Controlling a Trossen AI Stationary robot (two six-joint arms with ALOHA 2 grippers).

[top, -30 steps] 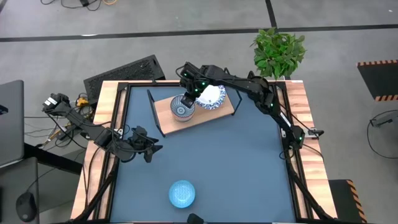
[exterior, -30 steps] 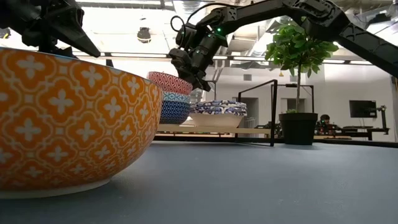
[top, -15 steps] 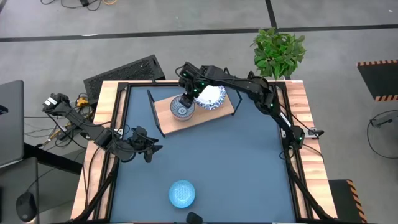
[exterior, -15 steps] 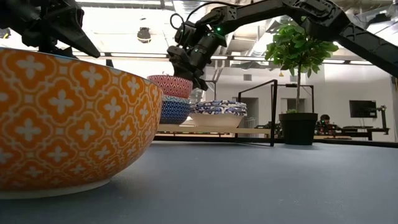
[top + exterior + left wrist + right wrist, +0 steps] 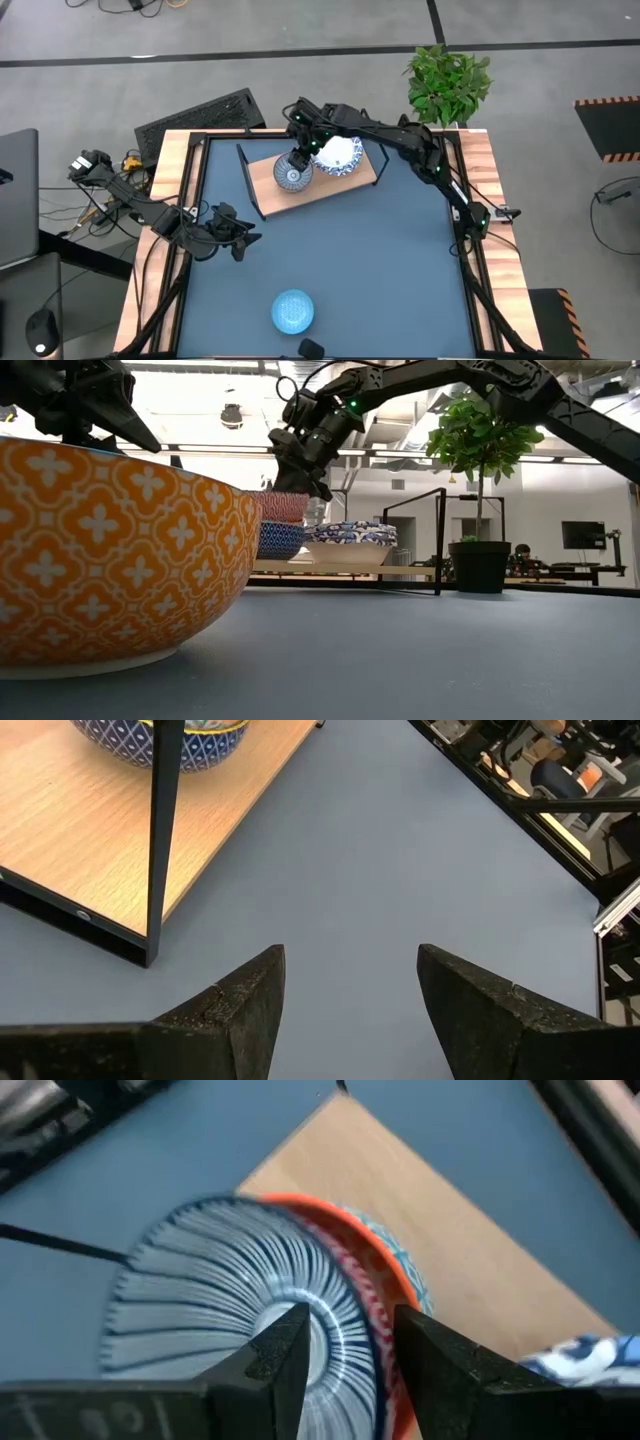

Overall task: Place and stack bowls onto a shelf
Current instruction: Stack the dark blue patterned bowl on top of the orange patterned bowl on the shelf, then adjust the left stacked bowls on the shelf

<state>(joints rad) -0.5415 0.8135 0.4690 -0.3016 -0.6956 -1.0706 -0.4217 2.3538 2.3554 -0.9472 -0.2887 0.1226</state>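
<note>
In the high view the right gripper (image 5: 298, 160) sits in the upper middle of the frame, over a stack of small bowls (image 5: 292, 174) at the left end of the shelf (image 5: 350, 180). A stack of white bowls with blue rims (image 5: 338, 155) stands just beside it on the same board. The left gripper (image 5: 238, 236) waits at the left of the frame over the blue table (image 5: 380, 260), and a light blue bowl (image 5: 293, 311) lies alone at the lower middle, well apart from the shelf. In the low view an orange bowl (image 5: 110, 550) fills the left of the frame, close to the camera. Farther back the right gripper (image 5: 297, 472) hangs just above the red bowl (image 5: 285, 506), which rests on a blue one (image 5: 282, 540). In the left wrist view the left gripper (image 5: 350, 985) has its fingers apart with nothing between them, and a corner of the shelf shows at the upper left. In the right wrist view the right gripper (image 5: 350, 1345) has its two fingers parted around the rim of the ribbed grey-blue bowl (image 5: 235, 1320), which sits off-centre on the red-rimmed bowl (image 5: 385, 1285) beneath. The likely risk is that the top bowl has not nested squarely. Any drag on its rim as the fingers lift could tip it or shove the stack toward the board's edge.
</note>
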